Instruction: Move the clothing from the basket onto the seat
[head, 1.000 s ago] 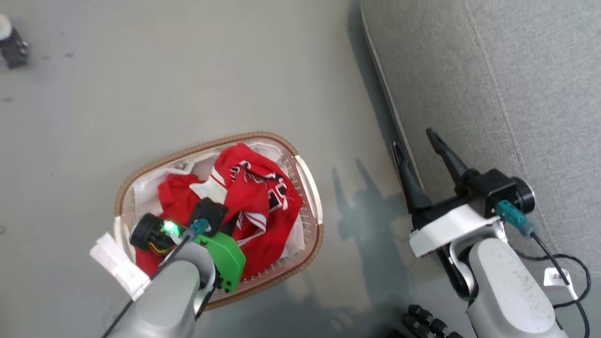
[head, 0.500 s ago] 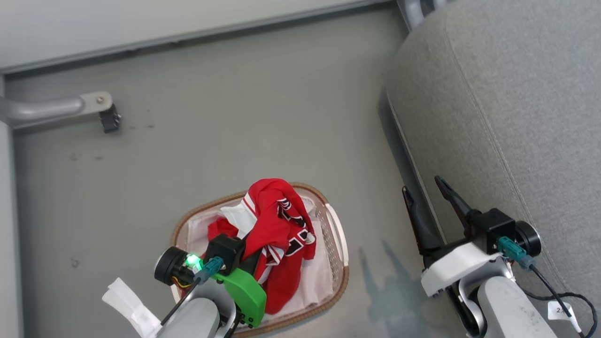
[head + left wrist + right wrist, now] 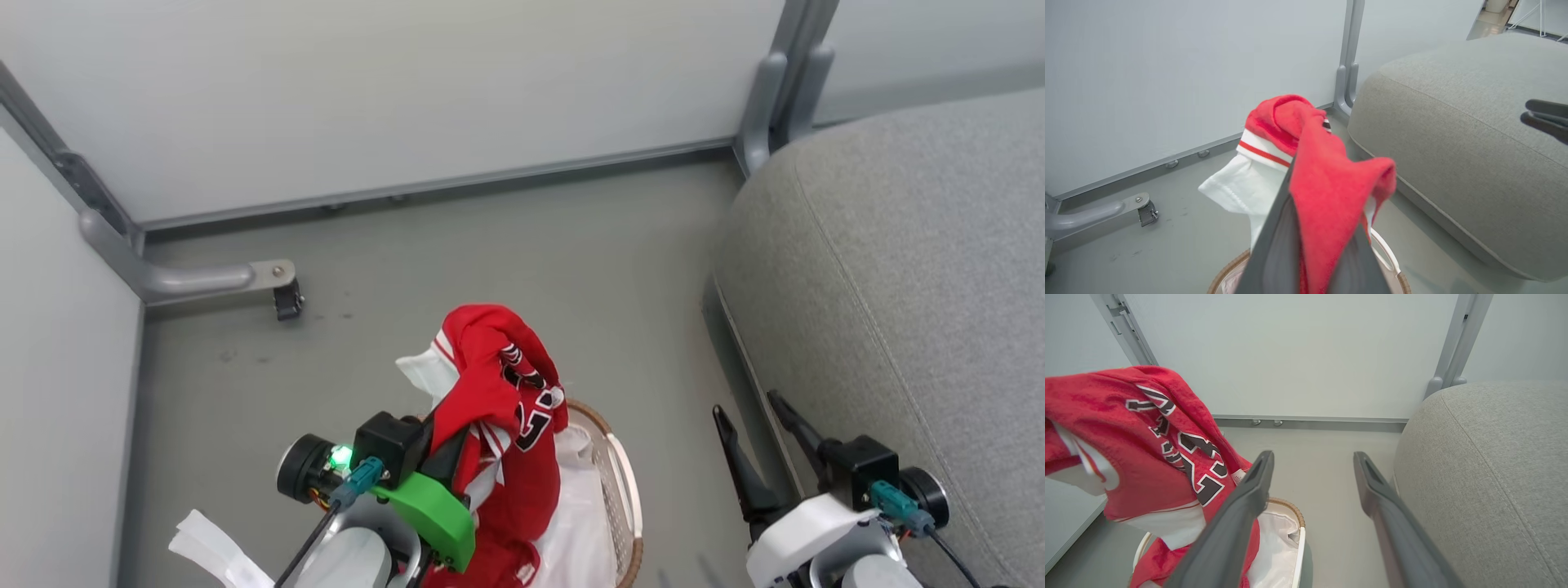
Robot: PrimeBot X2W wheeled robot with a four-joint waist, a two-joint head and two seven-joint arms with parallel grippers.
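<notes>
Step in hand: The lift-out. A red jersey (image 3: pixel 490 384) rises partly out of the laundry basket (image 3: pixel 624 482), and judging by the slack folds, the carry to the sofa (image 3: pixel 898 269) has not begun.
Left gripper (image 3: pixel 445 457): Clenched on the jersey. Red fabric is pinched between its dark fingers (image 3: pixel 1278 228) and drapes over both sides of them.
Right gripper (image 3: pixel 744 404): Spread wide and empty, just beside the sofa's front edge.
Jersey: Bunched at and above the left gripper's fingertips. A white cuff sticks out on the far side, and the lettered panel hangs on the side facing the right gripper.
Basket: Directly beneath the left gripper, with its white liner (image 3: pixel 584 506) exposed. The jersey's tail trails into it.
Sofa: Well off to the left gripper's right, beyond the right gripper.
Next move: It calls for more height so the tail clears the woven rim. A swing right across the floor gap should follow, with release over the cushion.
Since a second ago: The jersey lay heaped in the basket under the left gripper and now hangs lifted. The head camera has tilted up, bringing the wall into view. The right gripper is as open as before.
</notes>
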